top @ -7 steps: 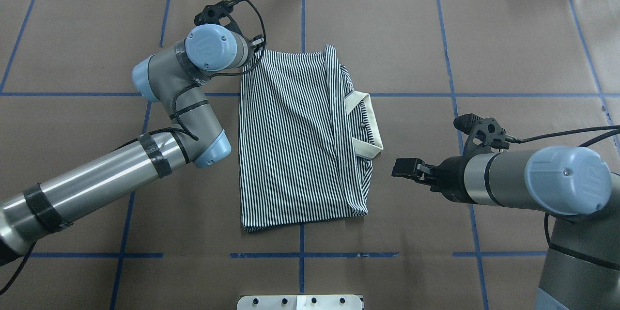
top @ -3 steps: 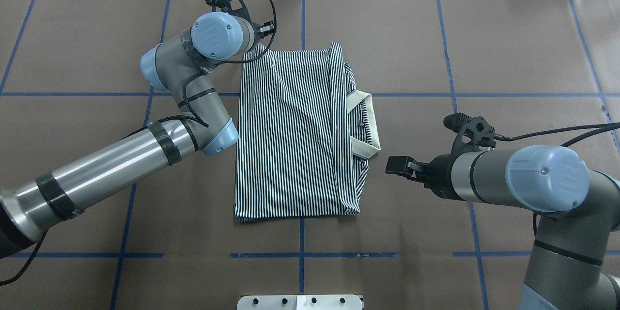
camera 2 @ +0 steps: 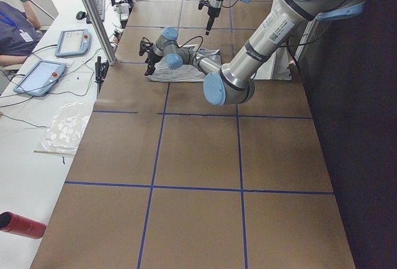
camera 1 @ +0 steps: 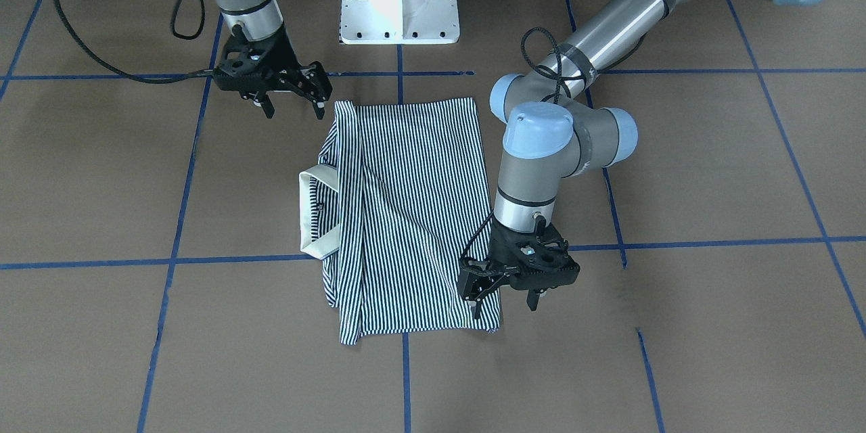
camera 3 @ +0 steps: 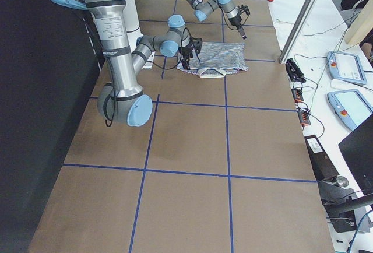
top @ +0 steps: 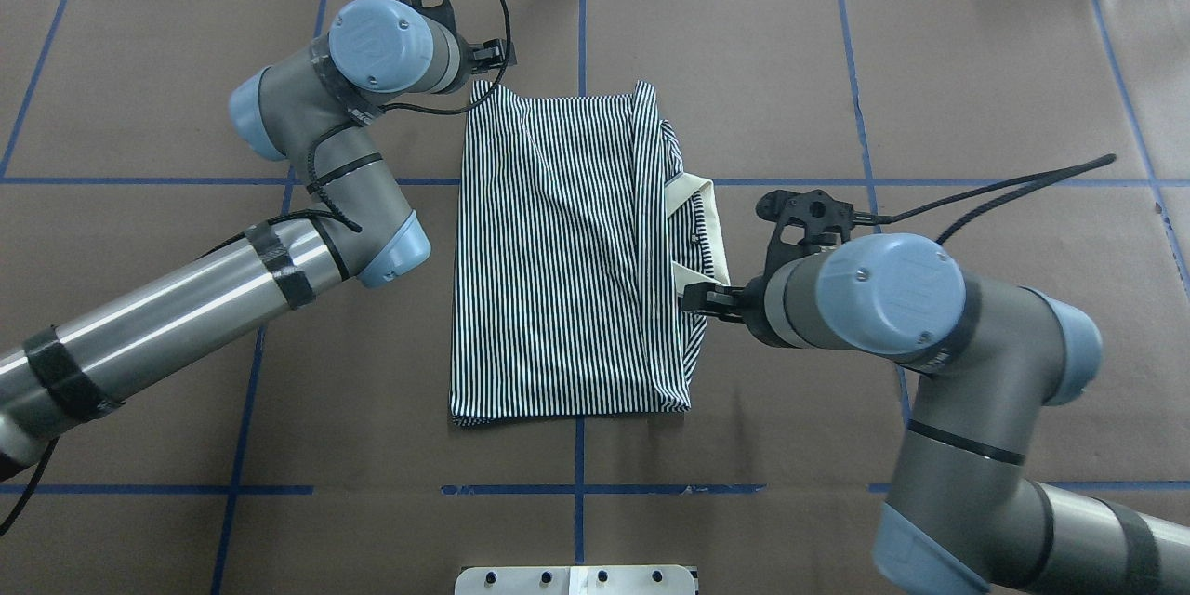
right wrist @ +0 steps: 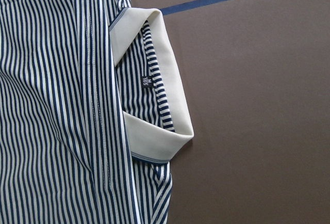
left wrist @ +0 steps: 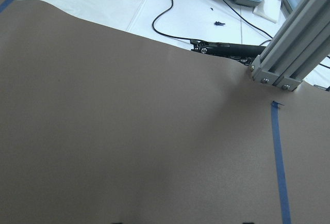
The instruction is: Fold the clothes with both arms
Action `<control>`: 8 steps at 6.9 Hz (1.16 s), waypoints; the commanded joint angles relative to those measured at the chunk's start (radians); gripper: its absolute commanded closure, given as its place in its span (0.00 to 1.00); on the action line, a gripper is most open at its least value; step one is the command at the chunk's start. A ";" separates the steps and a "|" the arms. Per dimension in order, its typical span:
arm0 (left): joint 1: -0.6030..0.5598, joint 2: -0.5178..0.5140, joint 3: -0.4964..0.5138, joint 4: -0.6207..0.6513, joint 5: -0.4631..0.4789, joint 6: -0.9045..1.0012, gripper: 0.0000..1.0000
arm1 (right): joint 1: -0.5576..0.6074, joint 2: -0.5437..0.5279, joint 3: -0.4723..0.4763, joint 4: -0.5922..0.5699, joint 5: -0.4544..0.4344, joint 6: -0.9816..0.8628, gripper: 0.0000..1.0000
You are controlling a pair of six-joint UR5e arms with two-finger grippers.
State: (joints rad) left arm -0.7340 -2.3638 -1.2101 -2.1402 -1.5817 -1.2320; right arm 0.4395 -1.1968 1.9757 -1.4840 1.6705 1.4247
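Two grippers flank your striped shirt [top: 558,251], which lies folded flat on the brown table [top: 976,93]. Your left gripper [camera 1: 504,299] stands spread open at the shirt's far corner, the cloth just to its right, though you cannot tell whether it touches. Your right gripper [camera 1: 295,107] is also spread wide and holds nothing, with the cream collar [right wrist: 178,105] just beside and below it.

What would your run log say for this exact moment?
polo shirt: partly folded, lying flat | left gripper: open, beside far corner | right gripper: open, near collar
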 commanded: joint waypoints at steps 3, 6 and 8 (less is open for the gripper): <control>-0.001 0.214 -0.470 0.268 -0.079 0.046 0.00 | -0.064 0.243 -0.192 -0.249 0.011 -0.129 0.00; -0.001 0.252 -0.522 0.278 -0.093 0.046 0.00 | -0.100 0.240 -0.231 -0.283 0.023 -0.228 0.00; -0.001 0.252 -0.523 0.276 -0.095 0.040 0.00 | -0.101 0.233 -0.232 -0.331 0.069 -0.299 0.00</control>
State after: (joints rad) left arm -0.7348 -2.1132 -1.7309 -1.8632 -1.6753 -1.1885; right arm 0.3404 -0.9592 1.7463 -1.7894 1.7167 1.1654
